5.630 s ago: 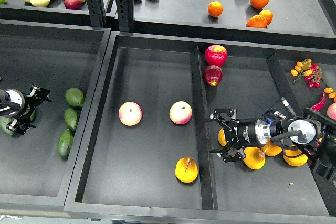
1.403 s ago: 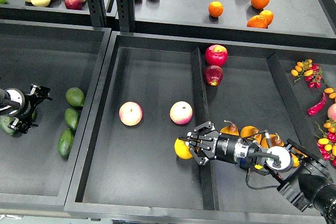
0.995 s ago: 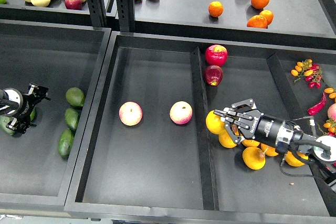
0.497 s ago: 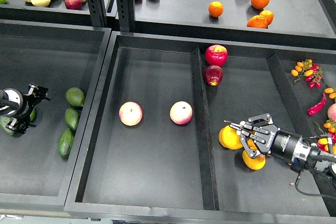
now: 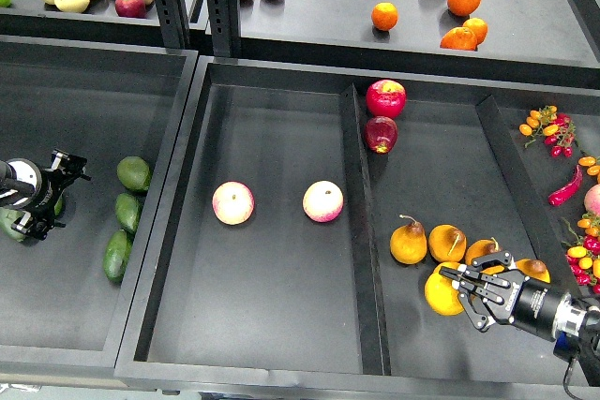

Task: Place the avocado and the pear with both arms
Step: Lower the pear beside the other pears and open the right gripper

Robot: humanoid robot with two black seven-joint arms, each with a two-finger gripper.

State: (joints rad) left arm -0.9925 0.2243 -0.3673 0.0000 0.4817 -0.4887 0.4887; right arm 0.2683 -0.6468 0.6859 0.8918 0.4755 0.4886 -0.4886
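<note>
The bright yellow-orange pear is in the right compartment of the middle tray, just in front of a row of duller pears. My right gripper comes in from the lower right, its fingers closed around the pear. My left gripper is at the far left over the left tray, fingers spread. A dark green avocado lies partly hidden under it. I cannot tell whether the fingers touch it.
Three more avocados lie in a column right of my left gripper. Duller pears sit above my right gripper. Two pink-and-yellow apples lie in the middle compartment, red apples behind. A divider wall separates the compartments.
My right gripper carried the pear from the middle compartment over the divider, then down and right to the front of the pear row. My left gripper has not moved.
</note>
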